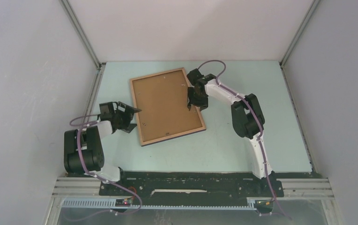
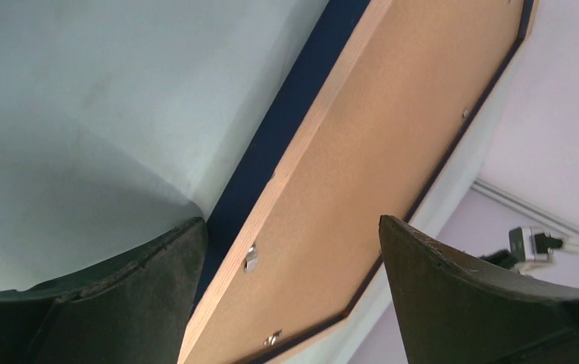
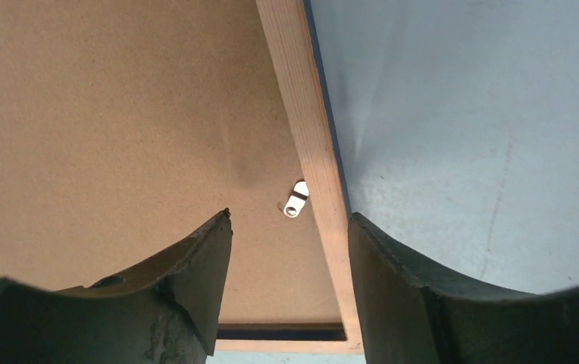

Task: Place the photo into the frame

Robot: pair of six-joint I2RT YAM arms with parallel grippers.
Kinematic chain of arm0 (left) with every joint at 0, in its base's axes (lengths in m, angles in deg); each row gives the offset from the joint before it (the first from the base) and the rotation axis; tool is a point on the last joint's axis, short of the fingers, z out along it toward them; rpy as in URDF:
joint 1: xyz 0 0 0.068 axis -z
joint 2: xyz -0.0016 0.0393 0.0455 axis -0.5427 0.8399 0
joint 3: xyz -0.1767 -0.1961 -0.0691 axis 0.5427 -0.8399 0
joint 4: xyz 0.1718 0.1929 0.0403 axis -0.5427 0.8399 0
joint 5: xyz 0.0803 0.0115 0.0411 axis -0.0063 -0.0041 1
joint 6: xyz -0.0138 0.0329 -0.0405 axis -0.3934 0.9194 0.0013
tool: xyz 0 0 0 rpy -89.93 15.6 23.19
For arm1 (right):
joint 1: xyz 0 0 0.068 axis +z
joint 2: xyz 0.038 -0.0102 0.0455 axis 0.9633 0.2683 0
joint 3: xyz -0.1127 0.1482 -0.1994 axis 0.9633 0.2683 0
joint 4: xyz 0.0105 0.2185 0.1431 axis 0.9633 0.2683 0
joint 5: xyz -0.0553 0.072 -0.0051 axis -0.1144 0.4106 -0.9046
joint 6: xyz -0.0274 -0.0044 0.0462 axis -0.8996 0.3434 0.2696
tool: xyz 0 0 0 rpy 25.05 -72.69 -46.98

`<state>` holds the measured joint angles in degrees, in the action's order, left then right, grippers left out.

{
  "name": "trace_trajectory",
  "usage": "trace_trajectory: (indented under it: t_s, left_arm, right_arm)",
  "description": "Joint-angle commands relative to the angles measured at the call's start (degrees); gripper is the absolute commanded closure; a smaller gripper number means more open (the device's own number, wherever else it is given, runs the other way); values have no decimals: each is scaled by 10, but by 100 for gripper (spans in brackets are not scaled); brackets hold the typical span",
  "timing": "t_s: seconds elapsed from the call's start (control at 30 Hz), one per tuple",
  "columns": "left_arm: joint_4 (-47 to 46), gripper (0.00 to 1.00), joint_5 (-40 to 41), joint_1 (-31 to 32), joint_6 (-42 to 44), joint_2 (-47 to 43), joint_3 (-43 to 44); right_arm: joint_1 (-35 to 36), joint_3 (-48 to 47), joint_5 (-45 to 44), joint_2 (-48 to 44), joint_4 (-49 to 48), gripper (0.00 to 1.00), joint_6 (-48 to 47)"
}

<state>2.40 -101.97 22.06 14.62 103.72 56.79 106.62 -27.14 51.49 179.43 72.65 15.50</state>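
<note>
The photo [image 1: 165,103] lies back-up inside the frame [image 1: 172,134] — seemingly seated. The right gripper [image 3: 290,220], jaws wide, straddles the rail by a clip [image 3: 295,199] — likely to turn it; the left gripper [image 1: 131,118] hangs wide beside.

The frame [image 1: 136,112] lies flat on the table [image 1: 242,150] with the photo [image 1: 165,105] inside it. The left gripper [image 1: 131,118] sits just beside its left edge; the right gripper [image 1: 191,105] is over its right edge.
</note>
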Motion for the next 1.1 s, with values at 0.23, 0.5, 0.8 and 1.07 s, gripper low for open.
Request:
trace_trajectory:
  t_s: [0.23,0.5,0.8,1.07]
  left_arm:
    - [-21,5,-26,40,-58,-76,-70]
    - [-25,5,-32,42,-61,-69,-71]
    - [-26,5,-28,43,-60,-68,-71]
    - [-26,5,-26,42,-59,-64,-71]
  right_arm:
    - [-2,5,-105,-21,38,37,90]
    - [-9,9,-99,-15,34,51,106]
    - [-9,10,-103,-1,40,54,102]
    - [9,-32,-143,25,73,48,97]
